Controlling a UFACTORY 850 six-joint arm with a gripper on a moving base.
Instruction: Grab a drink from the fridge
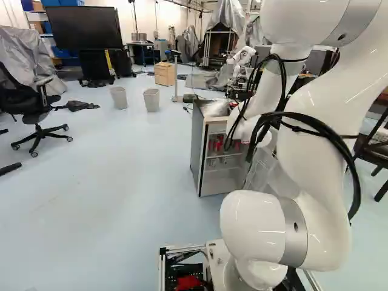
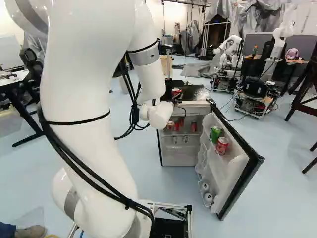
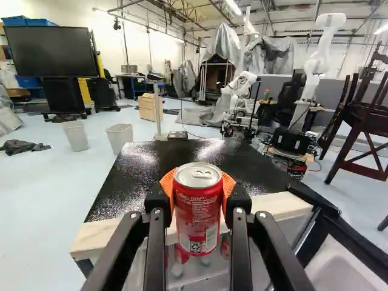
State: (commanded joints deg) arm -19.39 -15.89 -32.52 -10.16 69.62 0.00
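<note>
Grab judged achieved, with at most a withdrawal outstanding: one red can is pinched upright between the jaws, its sides gripped by both orange pads, and is held beyond the open door, at the front edge of the fridge, above further shelved cans.

White arm, glossy; rounded joints; silver-gray bands; black cables strapped outside; black pincer, orange pads.

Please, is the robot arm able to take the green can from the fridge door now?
Probably not: the gripper is shut on a red can, though the fridge door stands open and the green can looks uncovered.
</note>
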